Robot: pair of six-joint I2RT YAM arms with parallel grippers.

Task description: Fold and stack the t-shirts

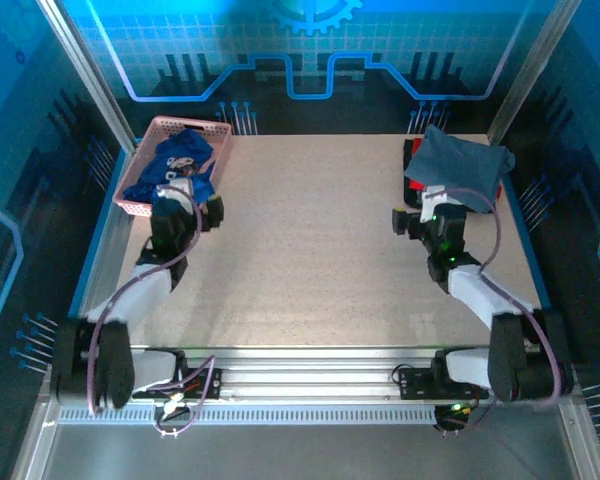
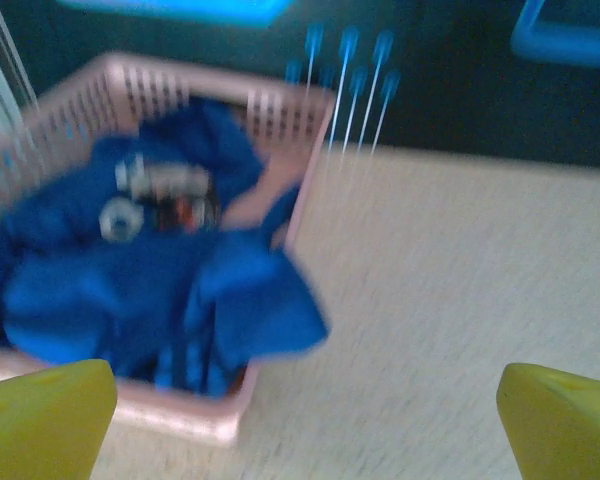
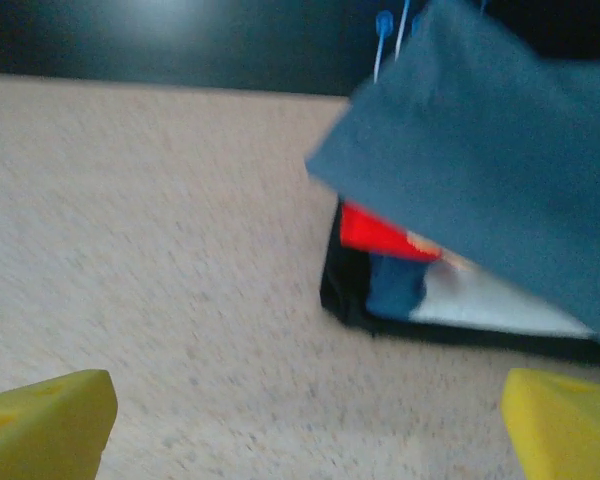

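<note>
Blue glow is coming from the back and sides in the top view; desk is showing evenly lit, soft, low-res. Left wrist view is smearing with motion blur, pink basket and royal-blue shirt going fuzzy. Right wrist view is blurring too, yellow fingers out of focus at its bottom corners.

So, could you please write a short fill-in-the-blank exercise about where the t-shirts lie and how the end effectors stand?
1. The royal-blue t-shirt lies crumpled in a basket whose colour is ____.
2. The grey-blue t-shirt rests on a pile at the far ____ corner of the table.
3. The left end effector and the right end effector are both ____ and hold nothing.
Missing words: pink; right; open.
</note>
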